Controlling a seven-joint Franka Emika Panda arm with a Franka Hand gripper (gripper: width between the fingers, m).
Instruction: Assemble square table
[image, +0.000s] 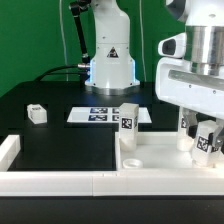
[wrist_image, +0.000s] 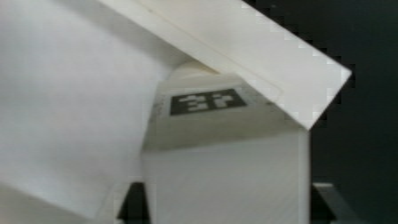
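Note:
The square table top (image: 160, 156) lies flat at the front of the exterior view's right, rim up. My gripper (image: 203, 128) hangs over its right end, fingers down around a white tagged leg (image: 207, 140) that stands upright on the top. In the wrist view that leg (wrist_image: 222, 150) fills the gap between my fingertips, and both sides of my gripper (wrist_image: 226, 205) touch it. The white top (wrist_image: 71, 110) and its angled rim spread behind the leg. A second leg (image: 129, 118) stands upright on the top near its far left corner.
The marker board (image: 100, 115) lies mid-table in front of the robot base (image: 108, 60). A small white part (image: 37, 114) sits at the exterior view's left. Low white border walls (image: 50, 180) run along the front and left edges.

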